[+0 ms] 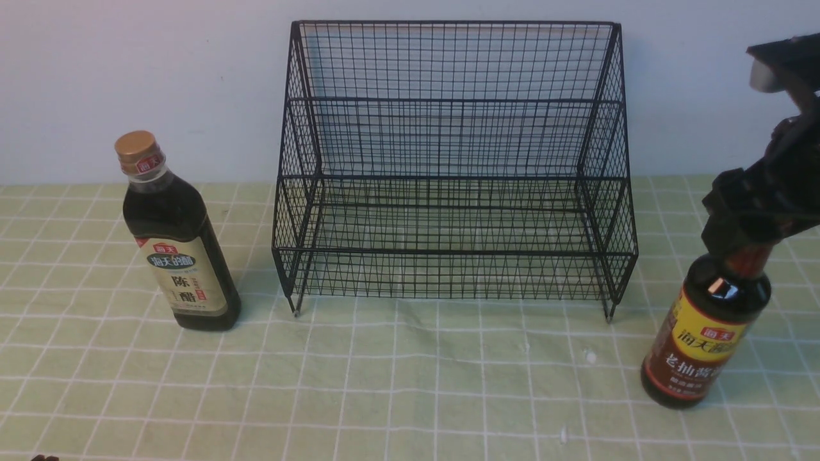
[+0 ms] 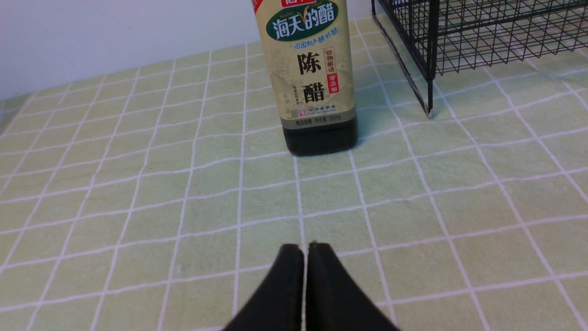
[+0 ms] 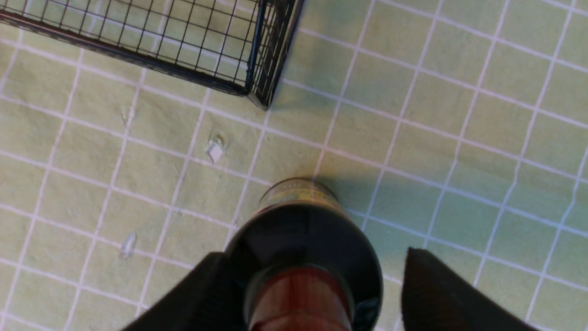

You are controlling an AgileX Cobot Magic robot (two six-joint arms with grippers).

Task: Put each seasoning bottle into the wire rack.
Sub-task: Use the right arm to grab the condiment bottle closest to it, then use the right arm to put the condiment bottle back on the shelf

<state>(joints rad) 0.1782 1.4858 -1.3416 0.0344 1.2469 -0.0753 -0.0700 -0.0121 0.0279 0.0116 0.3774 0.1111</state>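
The gold-capped seasoning bottle (image 1: 179, 256) with a beige label stands upright on the cloth, left of the wire rack (image 1: 455, 179). My left gripper (image 2: 305, 246) is shut and empty, low over the cloth, well short of that bottle (image 2: 312, 78). The second seasoning bottle (image 1: 705, 333), with a yellow-and-red label, stands right of the rack's front corner. My right gripper (image 1: 743, 230) is open around its red-brown neck (image 3: 298, 294). One finger lies against the bottle's shoulder and the other finger (image 3: 441, 294) stands apart from it. Both tiers of the rack hold nothing.
A green checked cloth (image 1: 410, 384) covers the table, with a white wall (image 1: 160, 77) behind the rack. Small white scraps (image 3: 214, 149) lie on the cloth near the rack's corner foot (image 3: 262, 99).
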